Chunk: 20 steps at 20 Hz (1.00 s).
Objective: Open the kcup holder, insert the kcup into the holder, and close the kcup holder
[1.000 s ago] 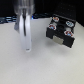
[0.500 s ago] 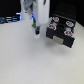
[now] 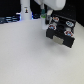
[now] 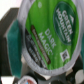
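The wrist view is nearly filled by the kcup [image 4: 50, 37]; its bright green foil lid faces the camera, tilted, with the printed words running on a slant; that closeness suggests the pod sits between the fingers, so the gripper [image 3: 50, 11] is probably clamped on it, and a teal fingertip shows plainly at its left side, though I cannot tell for certain.

In the exterior view the white arm hangs over the far end of the kcup holder [image 3: 61, 31]; the black drawer unit sits toward the exterior view's right, and its drawer appears pulled out toward the camera, a pale strip visible at its front, though blur leaves this uncertain.

The relation that matters is vertical: the pod is above the holder's rear, and the open slots lie below and somewhat nearer the camera; the pod's axis is already about upright, lid up, before descent.

The white table [image 3: 25, 60] gives open room in front of the holder; dark clutter [image 3: 10, 19] and a white part of the robot arm stand well apart at the far edge.
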Tool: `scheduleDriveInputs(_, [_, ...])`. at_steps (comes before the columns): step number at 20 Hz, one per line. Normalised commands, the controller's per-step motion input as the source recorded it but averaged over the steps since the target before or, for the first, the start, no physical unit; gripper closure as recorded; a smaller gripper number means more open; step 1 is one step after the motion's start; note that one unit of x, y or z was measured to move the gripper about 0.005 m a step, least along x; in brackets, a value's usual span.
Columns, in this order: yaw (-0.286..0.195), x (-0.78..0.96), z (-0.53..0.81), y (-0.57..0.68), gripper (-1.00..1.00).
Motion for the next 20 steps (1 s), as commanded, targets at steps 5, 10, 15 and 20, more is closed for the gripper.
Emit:
scheduleDriveInputs(5, [0.012, -0.01, 0.31, 0.65, 1.00])
scheduleDriveInputs(10, [0.023, -0.02, 0.18, 0.64, 1.00])
scheduleDriveInputs(15, [0.030, -0.05, 0.05, 0.63, 1.00])
scheduleDriveInputs(20, [0.041, -0.07, -0.01, 0.59, 1.00])
